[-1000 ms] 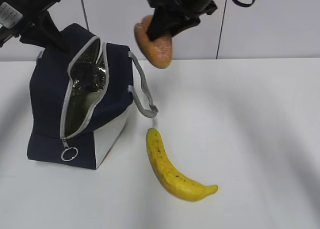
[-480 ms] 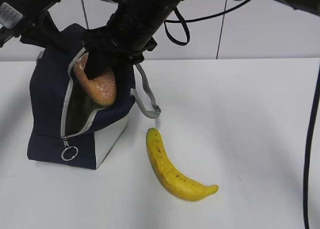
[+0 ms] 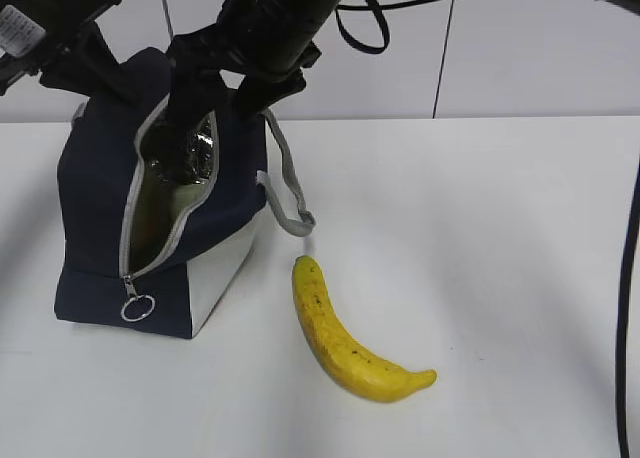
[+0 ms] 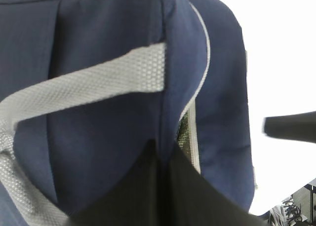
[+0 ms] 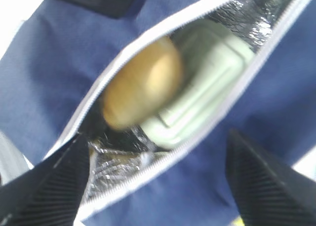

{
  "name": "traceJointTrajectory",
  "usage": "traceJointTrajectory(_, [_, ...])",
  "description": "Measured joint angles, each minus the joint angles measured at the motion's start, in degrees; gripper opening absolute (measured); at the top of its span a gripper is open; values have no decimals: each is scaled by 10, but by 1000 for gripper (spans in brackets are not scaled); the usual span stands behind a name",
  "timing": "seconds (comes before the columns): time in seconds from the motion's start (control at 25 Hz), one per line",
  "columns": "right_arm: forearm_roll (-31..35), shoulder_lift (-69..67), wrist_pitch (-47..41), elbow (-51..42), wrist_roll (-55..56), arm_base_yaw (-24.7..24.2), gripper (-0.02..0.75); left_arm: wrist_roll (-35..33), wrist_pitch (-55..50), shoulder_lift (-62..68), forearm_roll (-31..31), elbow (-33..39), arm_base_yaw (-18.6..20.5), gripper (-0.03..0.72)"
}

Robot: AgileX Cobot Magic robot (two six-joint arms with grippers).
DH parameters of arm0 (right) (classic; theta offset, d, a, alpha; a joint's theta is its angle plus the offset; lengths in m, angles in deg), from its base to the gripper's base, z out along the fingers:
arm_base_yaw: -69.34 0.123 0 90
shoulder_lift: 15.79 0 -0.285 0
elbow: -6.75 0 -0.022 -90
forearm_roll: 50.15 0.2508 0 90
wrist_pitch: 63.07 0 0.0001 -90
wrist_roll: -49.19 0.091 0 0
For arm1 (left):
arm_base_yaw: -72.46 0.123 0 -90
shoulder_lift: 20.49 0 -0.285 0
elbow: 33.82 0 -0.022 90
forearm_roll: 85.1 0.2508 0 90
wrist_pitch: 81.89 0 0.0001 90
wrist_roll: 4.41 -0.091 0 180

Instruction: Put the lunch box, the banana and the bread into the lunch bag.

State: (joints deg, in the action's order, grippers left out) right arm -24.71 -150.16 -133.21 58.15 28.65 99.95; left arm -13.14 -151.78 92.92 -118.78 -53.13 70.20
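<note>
The navy lunch bag (image 3: 100, 208) stands at the left of the table with its zipper gaping. My left gripper (image 3: 118, 81) is shut on the bag's top rear edge, and in the left wrist view its tips (image 4: 163, 154) pinch a fold of navy fabric. My right gripper (image 3: 215, 118) hangs over the opening with its fingers (image 5: 49, 186) spread wide and nothing between them. Below them inside the silver lining, the golden-brown bread (image 5: 143, 83) lies blurred against the sage-green lid of the lunch box (image 5: 205, 85). The yellow banana (image 3: 345, 340) lies on the table right of the bag.
A grey strap handle (image 3: 285, 193) droops off the bag's right side toward the banana's upper tip. The zipper's ring pull (image 3: 138, 306) hangs at the bag's front. The white table (image 3: 500, 278) stretches out to the right, with a pale wall behind it.
My right arm swung left from above the handle to over the bag's mouth carrying the bread. Its jaws have spread, and the bread now lies inside the bag. The left gripper has not moved.
</note>
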Motion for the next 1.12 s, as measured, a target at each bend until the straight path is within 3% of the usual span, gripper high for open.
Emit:
traceJointTrajectory(0.32, [-116, 88, -12, -21, 20, 0, 582, 0, -1, 0, 0, 0, 0, -3])
traceJointTrajectory(0.56, [-184, 198, -14, -156, 37, 0, 582, 0, -2, 0, 0, 0, 0, -3])
traceJointTrajectory(0.88, [-186, 298, -3, -391, 44, 0, 582, 0, -2, 0, 0, 0, 0, -3])
traceJointTrajectory(1.12, [-138, 313, 125, -539, 44, 0, 582, 0, -2, 0, 0, 0, 0, -3])
